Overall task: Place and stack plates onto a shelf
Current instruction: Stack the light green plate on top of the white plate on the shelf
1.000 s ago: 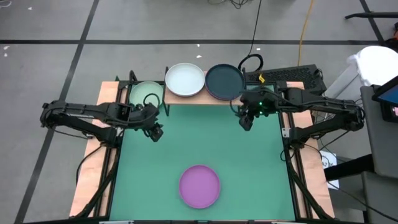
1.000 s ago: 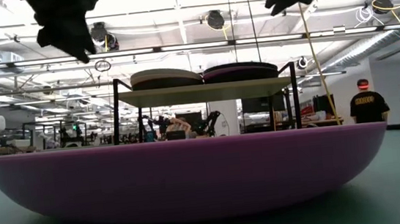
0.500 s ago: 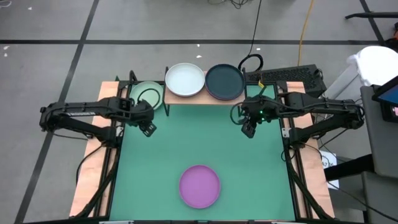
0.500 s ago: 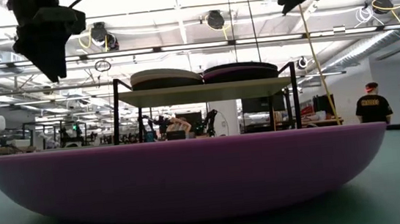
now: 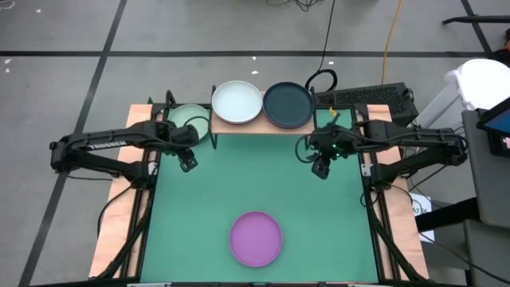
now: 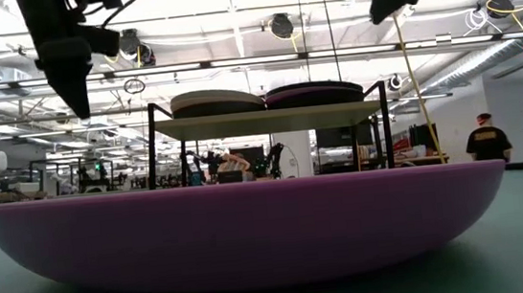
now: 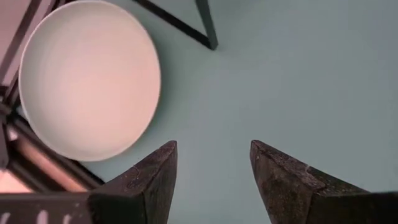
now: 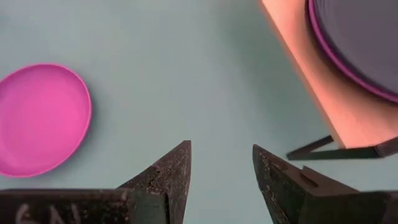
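A pink-purple plate [image 5: 256, 238] lies flat on the green table near its front edge; it fills the low view [image 6: 250, 229] and shows in the right wrist view [image 8: 40, 118]. The shelf [image 5: 259, 126] stands at the far edge. It carries a pale white-blue plate [image 5: 237, 102] and a dark plate [image 5: 288, 104] stacked on a purple one [image 8: 329, 59]. A mint green plate [image 5: 189, 119] [image 7: 90, 78] lies on the table beside the shelf's left end. My left gripper [image 5: 188, 162] [image 7: 213, 162] hovers open just near of the mint plate. My right gripper [image 5: 320, 167] [image 8: 222, 165] hovers open in front of the shelf's right end.
The shelf's black legs [image 7: 205, 25] [image 8: 323, 149] stand on the mat close to both grippers. Light-wood strips run along the table's left side [image 5: 111, 223] and right side. A black keyboard [image 5: 366, 97] and cables lie behind the shelf. A person [image 6: 484, 137] stands far off in the room.
My left gripper has moved toward the table's far-left corner, closer to the mint plate, and has turned until its fingers point more steeply down. My right gripper has drifted a little toward the near edge, away from the shelf. No plate has moved.
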`<state>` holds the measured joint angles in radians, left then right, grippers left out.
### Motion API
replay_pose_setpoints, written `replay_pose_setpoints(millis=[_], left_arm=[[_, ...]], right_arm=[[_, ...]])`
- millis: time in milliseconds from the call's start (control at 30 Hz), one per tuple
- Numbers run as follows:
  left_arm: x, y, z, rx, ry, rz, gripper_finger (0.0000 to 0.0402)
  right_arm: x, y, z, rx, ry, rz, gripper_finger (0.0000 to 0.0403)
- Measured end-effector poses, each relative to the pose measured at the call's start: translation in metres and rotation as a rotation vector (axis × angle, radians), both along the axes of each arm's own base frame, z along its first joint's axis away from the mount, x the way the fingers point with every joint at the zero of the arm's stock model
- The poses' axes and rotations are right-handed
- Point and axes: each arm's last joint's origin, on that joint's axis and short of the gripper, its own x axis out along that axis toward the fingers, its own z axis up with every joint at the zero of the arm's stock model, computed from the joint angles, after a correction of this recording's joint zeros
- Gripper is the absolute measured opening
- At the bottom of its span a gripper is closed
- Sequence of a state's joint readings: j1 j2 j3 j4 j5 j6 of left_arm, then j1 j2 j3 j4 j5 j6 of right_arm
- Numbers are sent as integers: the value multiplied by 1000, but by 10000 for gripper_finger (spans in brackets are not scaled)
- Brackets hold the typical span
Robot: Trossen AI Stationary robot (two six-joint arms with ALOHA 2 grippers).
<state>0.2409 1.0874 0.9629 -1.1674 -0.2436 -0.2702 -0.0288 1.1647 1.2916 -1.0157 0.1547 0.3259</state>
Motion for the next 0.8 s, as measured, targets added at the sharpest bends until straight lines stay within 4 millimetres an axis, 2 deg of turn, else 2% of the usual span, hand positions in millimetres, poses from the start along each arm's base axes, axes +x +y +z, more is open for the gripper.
replay_pose_setpoints(millis=[133, 267, 533, 800], left_arm=[[2, 1, -22, 16, 22, -69, 209], [-1, 0, -34, 8, 56, -76, 209], [1, 1, -36, 14, 31, -65, 209], [-6, 8, -35, -3, -13, -53, 209]], right_arm=[[-7, 1, -8, 66, 3, -23, 155], [-18, 4, -13, 137, -15, -56, 155], [-32, 8, -22, 168, -114, -73, 155], [-26, 12, -38, 190, -188, -64, 155]])
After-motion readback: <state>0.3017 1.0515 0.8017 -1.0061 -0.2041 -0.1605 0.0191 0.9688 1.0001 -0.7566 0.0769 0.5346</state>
